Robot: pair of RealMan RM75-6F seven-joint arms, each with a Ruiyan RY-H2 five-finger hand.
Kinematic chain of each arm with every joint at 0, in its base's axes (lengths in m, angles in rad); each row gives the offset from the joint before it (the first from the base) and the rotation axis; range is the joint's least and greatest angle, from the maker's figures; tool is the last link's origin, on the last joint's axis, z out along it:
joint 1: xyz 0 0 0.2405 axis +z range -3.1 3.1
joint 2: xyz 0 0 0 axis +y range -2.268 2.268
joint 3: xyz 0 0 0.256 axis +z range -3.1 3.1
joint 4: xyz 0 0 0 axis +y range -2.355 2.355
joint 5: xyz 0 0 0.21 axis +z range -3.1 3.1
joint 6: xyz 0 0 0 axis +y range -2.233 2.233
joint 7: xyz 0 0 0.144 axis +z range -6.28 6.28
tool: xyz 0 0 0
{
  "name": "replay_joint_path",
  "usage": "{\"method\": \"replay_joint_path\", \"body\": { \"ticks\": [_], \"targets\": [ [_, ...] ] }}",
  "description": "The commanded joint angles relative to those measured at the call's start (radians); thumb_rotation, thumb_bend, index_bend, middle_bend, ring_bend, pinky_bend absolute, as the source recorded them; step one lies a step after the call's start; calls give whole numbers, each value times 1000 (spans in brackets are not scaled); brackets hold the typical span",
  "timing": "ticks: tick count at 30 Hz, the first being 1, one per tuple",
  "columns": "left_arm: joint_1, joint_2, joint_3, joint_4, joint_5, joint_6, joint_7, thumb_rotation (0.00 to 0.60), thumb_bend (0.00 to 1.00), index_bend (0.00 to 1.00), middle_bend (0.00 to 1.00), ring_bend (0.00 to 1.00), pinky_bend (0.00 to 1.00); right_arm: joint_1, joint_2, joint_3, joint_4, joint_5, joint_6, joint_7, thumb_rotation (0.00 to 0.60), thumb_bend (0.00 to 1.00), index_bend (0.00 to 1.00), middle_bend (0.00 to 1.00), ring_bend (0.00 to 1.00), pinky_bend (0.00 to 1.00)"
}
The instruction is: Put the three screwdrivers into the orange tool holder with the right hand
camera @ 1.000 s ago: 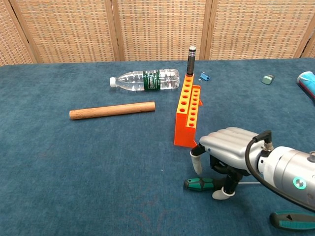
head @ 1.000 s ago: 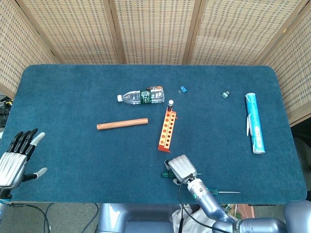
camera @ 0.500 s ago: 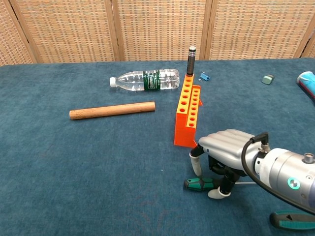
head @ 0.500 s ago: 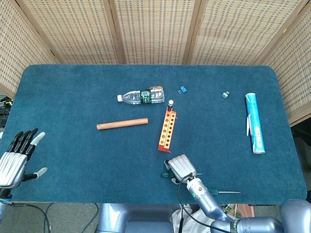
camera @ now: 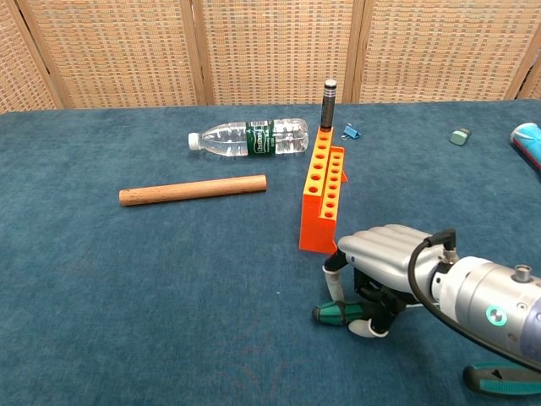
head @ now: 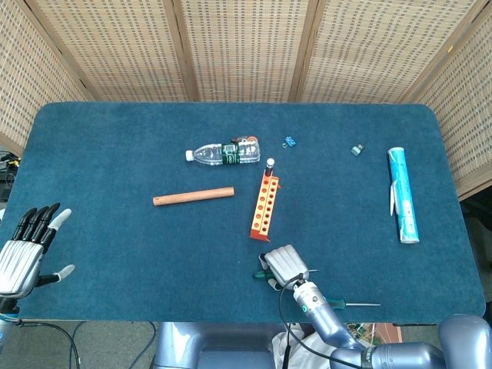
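The counter (camera: 127,288) wears soft, fuzzy blue cloth. The right hand (camera: 380,262) is shiny smooth metal. Beyond it lie a matt wooden stick (camera: 193,189) and a clear plastic bottle (camera: 249,138).

Blue cloth (camera: 127,279); orange holder (camera: 322,200); green-and-black screwdriver (camera: 334,313); tan dowel (camera: 193,189); clear bottle (camera: 248,138), green label; silver hand (camera: 385,260).

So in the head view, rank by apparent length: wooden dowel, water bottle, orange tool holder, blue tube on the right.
1. Blue tube
2. Wooden dowel
3. Water bottle and orange tool holder: too close to rank.
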Motion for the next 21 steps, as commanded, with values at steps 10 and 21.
{"method": "replay_joint_path", "body": {
  "ticks": [10,21],
  "targets": [
    [1,0,2,0,4,2,0,600,0,0,0,0,0,-10,12,-6,-24,-39,19,44,600,372,574,952,864,1000],
    [4,3,5,-2,11,9,-4,600,0,0,0,0,0,-33,93,16,-147,-58,22,153,600,435,595,955,864,1000]
  ]
}}
